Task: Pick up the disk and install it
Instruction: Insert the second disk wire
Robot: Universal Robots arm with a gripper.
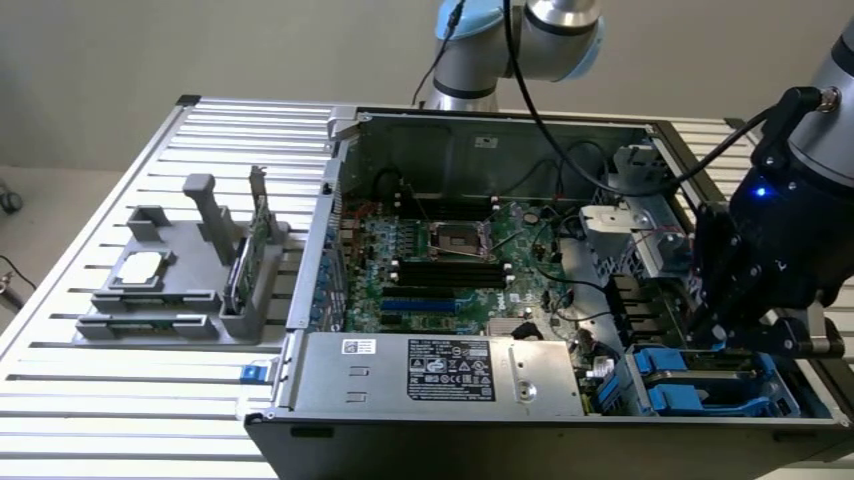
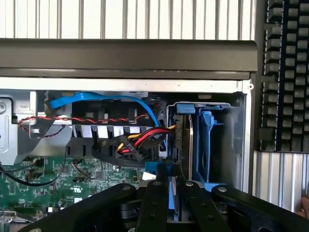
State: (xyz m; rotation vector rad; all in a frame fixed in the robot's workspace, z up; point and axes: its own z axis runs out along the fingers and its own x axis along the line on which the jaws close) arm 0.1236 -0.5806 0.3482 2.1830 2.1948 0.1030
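One gripper [image 2: 170, 193], mine, sits low at the drive-bay corner of the open computer case [image 1: 534, 425], jaws drawn narrow onto the blue edge of the disk [image 2: 170, 186]. I judge I'm holding it on edge so it lines up with the blue bay [image 2: 207, 140].

A black gripper [image 2: 170, 205] closes on the bright blue plastic edge of the disk [image 2: 171, 191]. Beside it stands an empty bright blue plastic carrier frame [image 2: 206, 145]. Red, yellow and black wires [image 2: 145, 137] bunch near a light blue flat cable [image 1: 603, 378]. The green circuit board [image 1: 454, 270] carries black and blue slots. A grey moulded holder [image 1: 167, 290] sits on the silver ribbed table [image 1: 134, 400]. A black keyboard [image 2: 285, 72] lies alongside.
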